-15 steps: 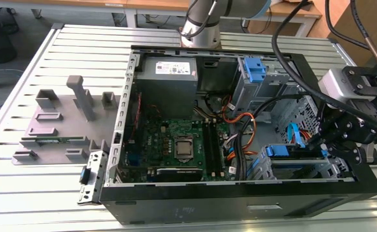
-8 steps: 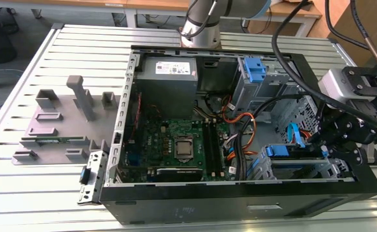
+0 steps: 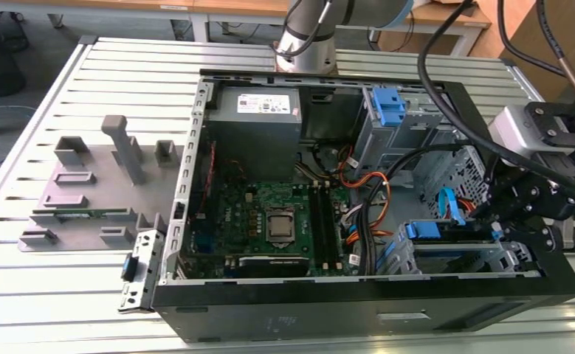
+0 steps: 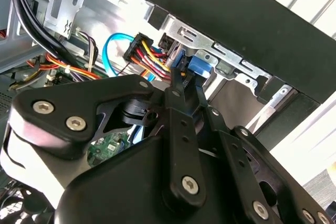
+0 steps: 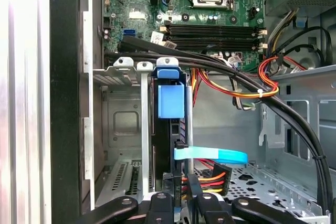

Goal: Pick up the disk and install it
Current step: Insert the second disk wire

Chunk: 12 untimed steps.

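Install step in hand: disk (image 5: 170,103) on edge in the drive cage (image 5: 123,77) at the case corner on the exterior view's right; tool (image 5: 178,202) at its rear end, pinching or merely touching, cannot tell. Seating probably calls for a straight push along the cage, clear of the cables (image 5: 236,85).

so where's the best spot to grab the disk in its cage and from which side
Probably the blue carrier tab at the exposed end of the disk. The disk stands on edge between the metal cage rails, so its flat faces are boxed in. Come in from the open side of the case, along the slot, where the gripper already sits, keeping off the blue data cable.
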### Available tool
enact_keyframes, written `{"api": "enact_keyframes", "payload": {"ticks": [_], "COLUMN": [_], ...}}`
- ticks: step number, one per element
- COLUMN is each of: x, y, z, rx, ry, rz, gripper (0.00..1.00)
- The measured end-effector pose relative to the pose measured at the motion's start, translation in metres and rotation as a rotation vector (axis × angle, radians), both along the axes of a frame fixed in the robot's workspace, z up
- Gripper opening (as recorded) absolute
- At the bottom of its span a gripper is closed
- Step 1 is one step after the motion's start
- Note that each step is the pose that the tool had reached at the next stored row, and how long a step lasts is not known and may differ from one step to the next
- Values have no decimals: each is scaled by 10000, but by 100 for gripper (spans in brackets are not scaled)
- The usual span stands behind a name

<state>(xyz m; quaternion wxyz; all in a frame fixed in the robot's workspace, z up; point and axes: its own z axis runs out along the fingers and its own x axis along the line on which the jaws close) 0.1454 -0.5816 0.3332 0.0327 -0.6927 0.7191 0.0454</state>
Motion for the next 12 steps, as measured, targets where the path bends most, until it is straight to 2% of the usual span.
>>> {"api": "enact_keyframes", "payload": {"ticks": [12], "x": [28], "y": [0], "z": [-1], "rx": [1], "ry": [4], "rz": [0], "gripper": [24]}}
